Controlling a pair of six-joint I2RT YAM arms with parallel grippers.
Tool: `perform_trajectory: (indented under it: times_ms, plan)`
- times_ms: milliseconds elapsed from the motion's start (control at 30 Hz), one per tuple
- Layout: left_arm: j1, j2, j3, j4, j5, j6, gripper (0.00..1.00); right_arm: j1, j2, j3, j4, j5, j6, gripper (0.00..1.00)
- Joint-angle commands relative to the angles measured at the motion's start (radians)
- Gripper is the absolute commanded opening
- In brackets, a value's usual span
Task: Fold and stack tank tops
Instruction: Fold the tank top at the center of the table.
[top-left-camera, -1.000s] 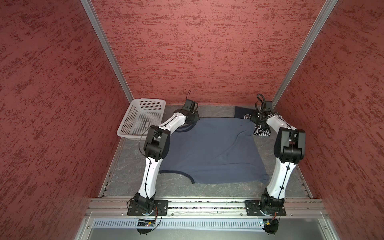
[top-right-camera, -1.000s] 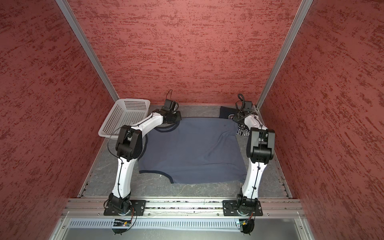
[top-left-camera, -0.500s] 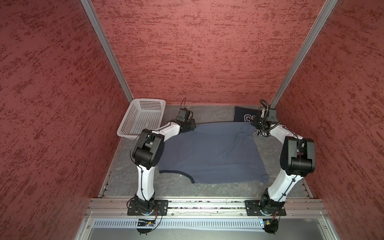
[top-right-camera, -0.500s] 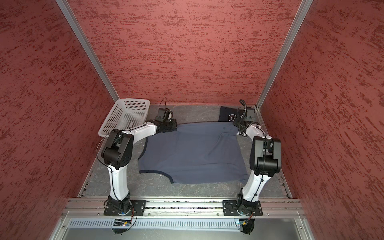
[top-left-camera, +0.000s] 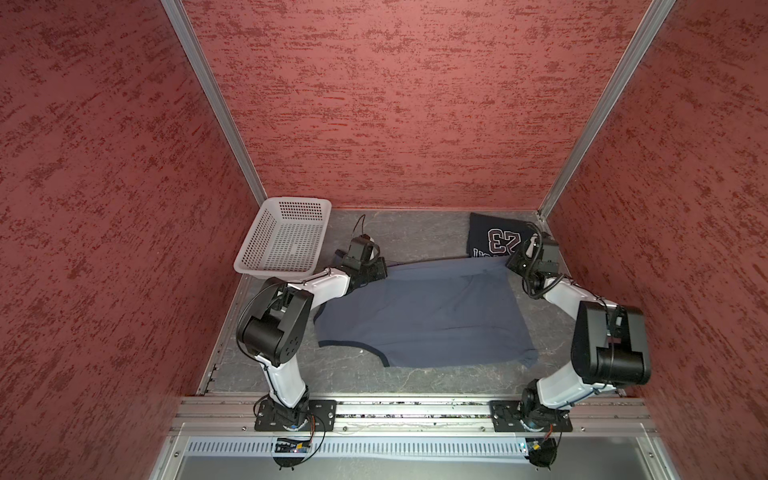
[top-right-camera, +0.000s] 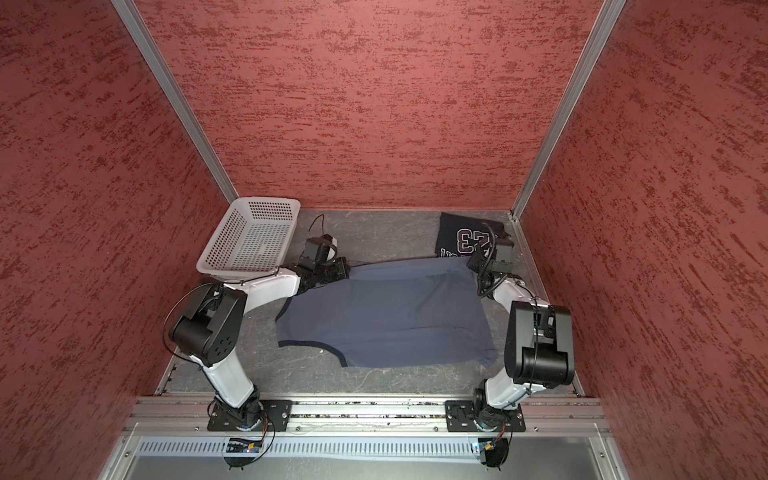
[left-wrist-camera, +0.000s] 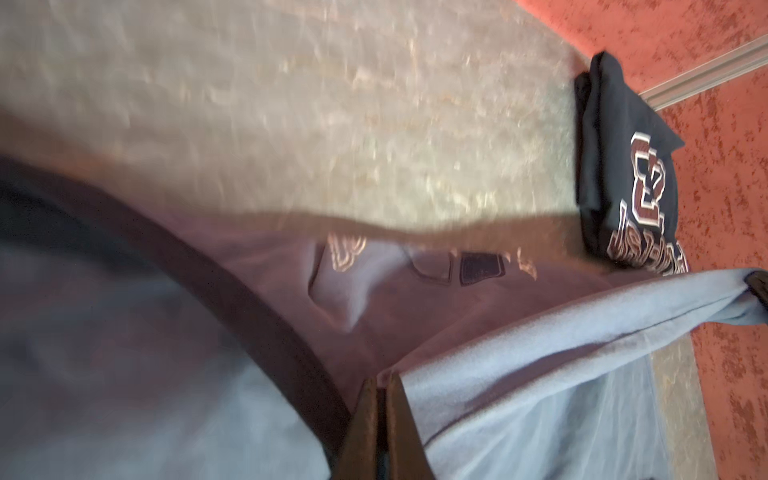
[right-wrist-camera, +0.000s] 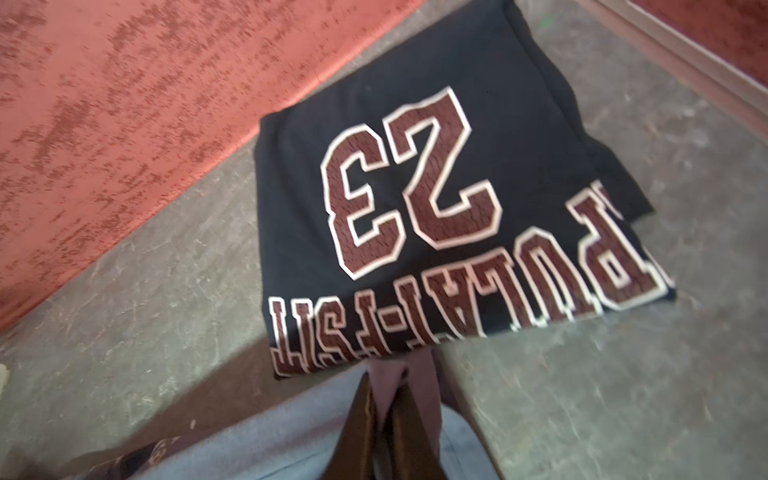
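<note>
The slate blue-grey tank top (top-left-camera: 424, 316) (top-right-camera: 386, 316) lies spread across the middle of the table. My left gripper (top-left-camera: 380, 268) (left-wrist-camera: 382, 382) is shut on its far-left corner. My right gripper (top-left-camera: 513, 264) (right-wrist-camera: 384, 380) is shut on its far-right corner. The top's far edge runs taut between them, low over the table. The dark navy tank top (top-left-camera: 494, 241) (right-wrist-camera: 436, 199) lies folded in the back right corner, its maroon "23" facing up. It sits just beyond the right gripper and also shows in the left wrist view (left-wrist-camera: 623, 166).
A white perforated basket (top-left-camera: 297, 202) (top-right-camera: 249, 245) stands empty at the back left, just behind the left wrist. Red walls close in the back and both sides. A metal rail (top-left-camera: 415, 409) with both arm bases runs along the front.
Both grippers have come toward the front with the blue-grey top's far edge. The elbows have swung outward and lower. The navy top's number, covered before by the right wrist, now shows.
</note>
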Motion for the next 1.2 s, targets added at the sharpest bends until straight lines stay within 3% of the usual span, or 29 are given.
perform_trajectory:
  times_ms: [0, 67, 133, 267, 367, 500, 700, 933, 1167]
  plan:
    - [-0.037, -0.035, -0.051, 0.019, -0.012, -0.028, 0.11, -0.008, -0.030, -0.033, 0.064, 0.080, 0.042, 0.14]
    - [-0.059, -0.044, -0.089, 0.017, -0.016, -0.048, 0.17, -0.007, -0.031, -0.048, 0.058, 0.085, 0.058, 0.24]
    - [-0.074, -0.075, -0.142, 0.035, -0.035, -0.074, 0.21, -0.010, -0.033, -0.062, 0.059, 0.080, 0.071, 0.27]
    - [-0.087, -0.176, -0.221, 0.048, -0.090, -0.090, 0.44, -0.010, -0.071, -0.066, 0.013, 0.108, 0.107, 0.39]
    - [-0.079, -0.196, -0.182, 0.001, -0.084, -0.070, 0.46, -0.009, -0.106, -0.068, 0.010, 0.090, 0.116, 0.49]
    - [-0.060, -0.164, -0.086, -0.067, -0.070, -0.044, 0.50, 0.001, -0.091, -0.027, -0.024, -0.017, 0.104, 0.50]
    - [-0.044, -0.037, 0.088, -0.276, -0.100, -0.047, 0.60, 0.016, -0.029, 0.015, -0.141, -0.065, 0.107, 0.58]
    - [-0.097, 0.075, 0.185, -0.372, -0.091, -0.051, 0.60, 0.015, 0.107, 0.112, -0.266, -0.063, 0.091, 0.66]
    - [-0.105, 0.077, 0.171, -0.393, -0.115, -0.100, 0.61, 0.010, 0.206, 0.224, -0.394, 0.070, 0.082, 0.71]
